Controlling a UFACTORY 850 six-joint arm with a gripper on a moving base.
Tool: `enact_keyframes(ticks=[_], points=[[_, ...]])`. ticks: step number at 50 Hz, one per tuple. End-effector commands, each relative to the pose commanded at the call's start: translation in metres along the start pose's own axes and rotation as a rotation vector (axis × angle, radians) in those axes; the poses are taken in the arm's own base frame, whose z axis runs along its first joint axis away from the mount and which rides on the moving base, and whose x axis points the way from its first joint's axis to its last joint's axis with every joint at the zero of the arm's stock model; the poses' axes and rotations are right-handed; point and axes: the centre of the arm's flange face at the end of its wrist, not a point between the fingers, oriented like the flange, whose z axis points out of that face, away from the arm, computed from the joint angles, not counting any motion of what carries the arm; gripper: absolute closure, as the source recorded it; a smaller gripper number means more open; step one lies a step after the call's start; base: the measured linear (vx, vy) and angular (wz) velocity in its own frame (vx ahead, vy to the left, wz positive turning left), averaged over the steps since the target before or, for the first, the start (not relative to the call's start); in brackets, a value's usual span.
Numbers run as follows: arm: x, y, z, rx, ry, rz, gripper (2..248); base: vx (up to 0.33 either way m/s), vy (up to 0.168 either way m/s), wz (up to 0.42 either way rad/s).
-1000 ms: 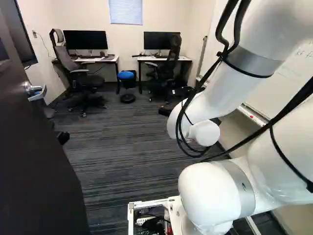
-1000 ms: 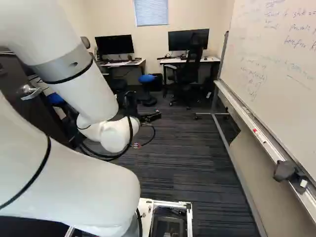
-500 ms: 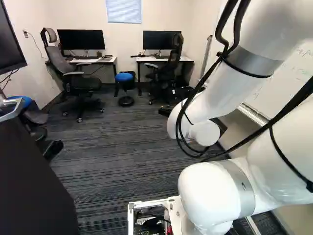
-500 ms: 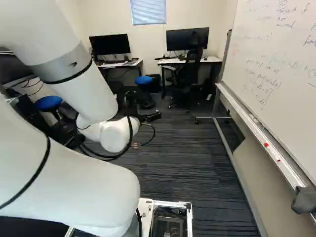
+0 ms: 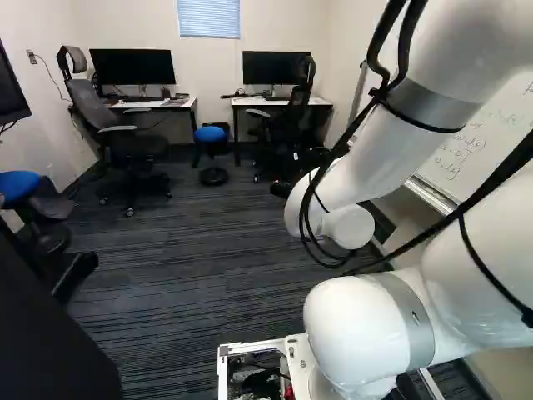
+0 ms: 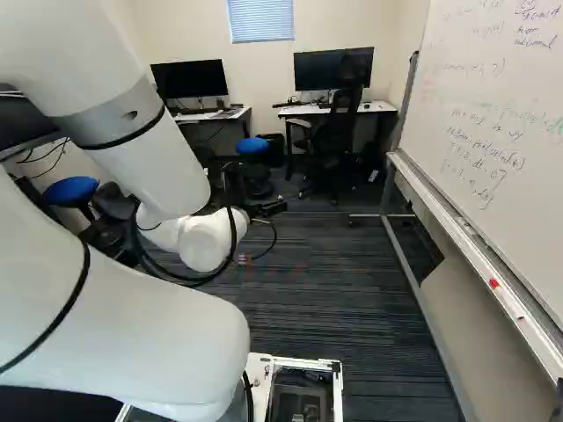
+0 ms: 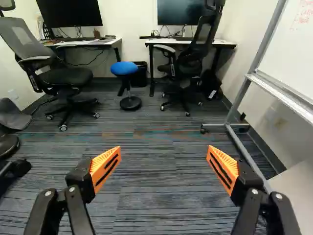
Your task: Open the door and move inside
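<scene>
In the right base view, part of my gripper [image 6: 270, 208] shows dark beyond the white wrist, its fingertips not clear there. The wrist view shows the gripper [image 7: 164, 164] open wide, with its orange pads far apart and only carpet seen between them. The dark door [image 5: 50, 337] fills the lower left corner of the left base view, beside the base. Its handle shows in no view now, and the door is absent from the wrist view.
Ahead are two desks [image 7: 105, 42] [image 7: 188, 42], office chairs [image 7: 66, 78] [image 7: 190, 61] and a blue stool [image 7: 124, 68]. Another blue stool [image 6: 72, 190] stands at the left. A whiteboard [image 6: 493, 114] on a wheeled frame [image 6: 409, 272] lines the right side.
The base has moved forward into the room; the door has slid back along its left, its handle leaving the left base view. The arm holds its pose against its lowest joint.
</scene>
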Motion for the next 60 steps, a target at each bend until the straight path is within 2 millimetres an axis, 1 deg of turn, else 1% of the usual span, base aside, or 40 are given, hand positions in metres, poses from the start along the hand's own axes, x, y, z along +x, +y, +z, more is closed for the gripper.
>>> enact_keyframes(ticks=[27,60], points=[[0.0000,0.0000,0.0000,0.000,0.000,0.000,3,0.197,0.006,-0.015],[0.0000,0.0000,0.0000,0.000,0.000,0.000,3,0.232,0.010,0.003]])
